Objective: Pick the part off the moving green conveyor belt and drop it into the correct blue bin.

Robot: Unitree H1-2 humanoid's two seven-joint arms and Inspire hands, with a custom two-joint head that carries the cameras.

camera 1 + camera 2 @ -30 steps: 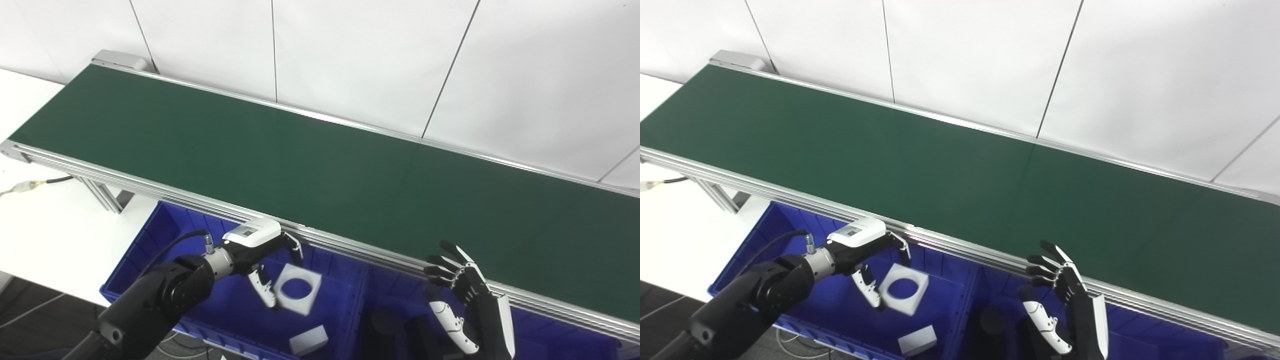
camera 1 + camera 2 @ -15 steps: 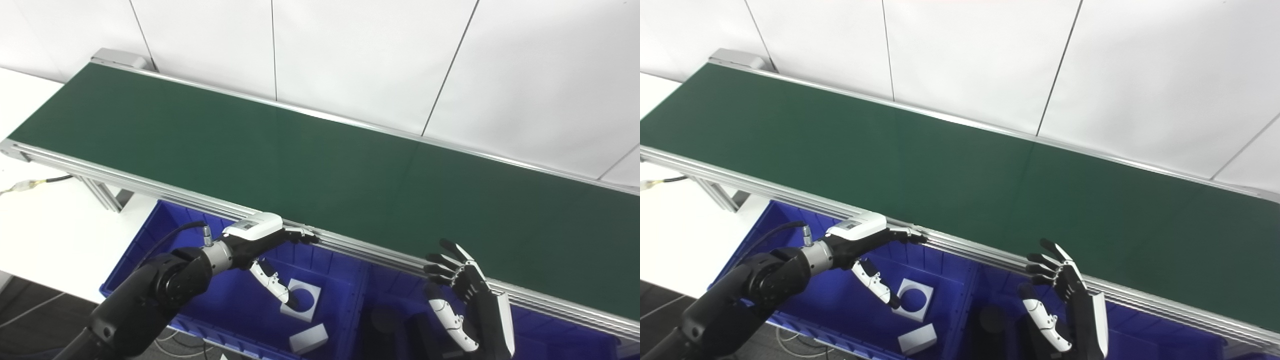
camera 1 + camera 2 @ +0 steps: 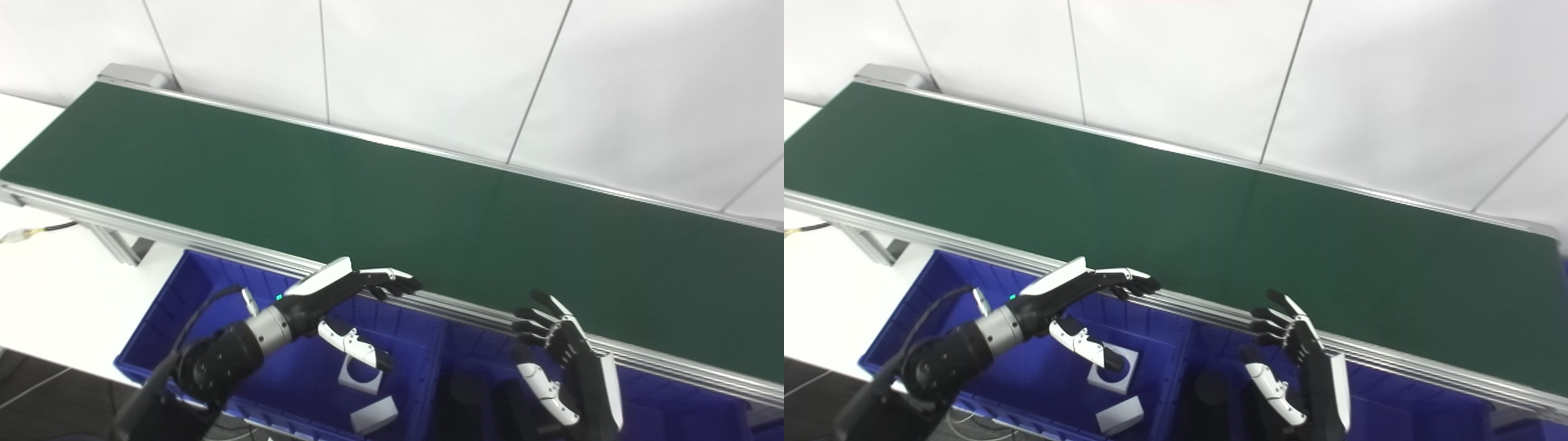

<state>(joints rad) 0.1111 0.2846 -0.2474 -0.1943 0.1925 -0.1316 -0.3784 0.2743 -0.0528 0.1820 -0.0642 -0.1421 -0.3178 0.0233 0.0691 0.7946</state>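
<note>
The green conveyor belt [image 3: 367, 184] runs from upper left to lower right, and no part shows on it. A white square part with a round hole [image 3: 358, 380] lies in the left blue bin [image 3: 165, 318], next to a small white block [image 3: 375, 414]. My left hand [image 3: 346, 297] hovers open above that bin, its fingers stretched toward the belt's near rail and its thumb over the square part. My right hand [image 3: 557, 352] is open too, with fingers spread. It is held upright over the right blue bin [image 3: 478, 343], just short of the rail.
Dark round items [image 3: 1206, 387] sit in the right bin, partly hidden by my right hand. The belt's aluminium rail [image 3: 465, 309] runs between the hands and the belt. A white table [image 3: 55, 294] with a cable [image 3: 24, 231] lies to the left.
My left hand let go of the white square part, which dropped into the left bin. The hand opened and rose toward the rail. The right hand stayed put, and the camera shifted slightly.
</note>
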